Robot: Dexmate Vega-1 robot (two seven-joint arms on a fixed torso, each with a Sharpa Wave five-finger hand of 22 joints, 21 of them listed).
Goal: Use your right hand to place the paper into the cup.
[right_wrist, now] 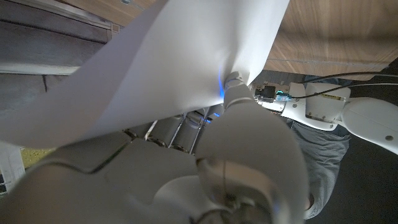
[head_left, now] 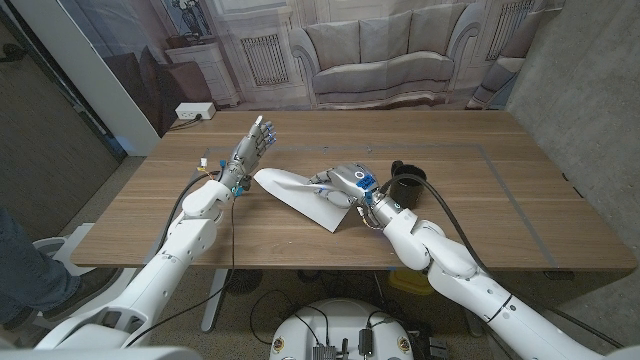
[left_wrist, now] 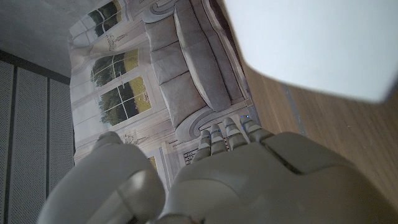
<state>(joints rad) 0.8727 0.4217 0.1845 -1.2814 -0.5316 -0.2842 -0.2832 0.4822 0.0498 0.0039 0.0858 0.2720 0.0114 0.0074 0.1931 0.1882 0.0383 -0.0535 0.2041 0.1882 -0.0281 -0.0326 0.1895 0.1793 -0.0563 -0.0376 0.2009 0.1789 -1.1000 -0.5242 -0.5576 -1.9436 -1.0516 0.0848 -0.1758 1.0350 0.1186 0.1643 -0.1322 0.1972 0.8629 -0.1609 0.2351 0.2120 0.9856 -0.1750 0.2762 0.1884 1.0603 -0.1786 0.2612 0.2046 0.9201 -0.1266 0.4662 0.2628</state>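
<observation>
Right hand: the right hand point(head_left: 345, 183) grips the paper point(head_left: 300, 194) near the middle of the table point(head_left: 500, 210), fingers closed over the sheet's right part; in the right wrist view the thumb point(right_wrist: 239, 93) presses into the sheet point(right_wrist: 174, 68) where it creases.
Paper: a white sheet, curled and bent, held by one end; its free end reaches toward the robot's left and its lower corner points toward the table's near edge. Whether that corner touches the wood cannot be told.
Paper and hand: the sheet spreads left of and below the hand in the head view, and drapes over the fingers in the right wrist view.
Cup: a black cup point(head_left: 406, 184) stands upright on the table just beside the right hand, on its right side, open mouth up. The paper is outside it, to its left.
Left hand: the left hand point(head_left: 250, 150) is raised over the table's left part, fingers apart and pointing up and away, holding nothing; it is apart from the paper's free end. In the left wrist view the fingers point(left_wrist: 227, 134) reach toward the printed backdrop, with the paper's point(left_wrist: 311, 43) white edge above the wood.
Backdrop: a printed sofa scene point(head_left: 370, 50) hangs behind the table.
Edge of frame: a person's leg point(head_left: 25, 265) shows at the robot's left.
</observation>
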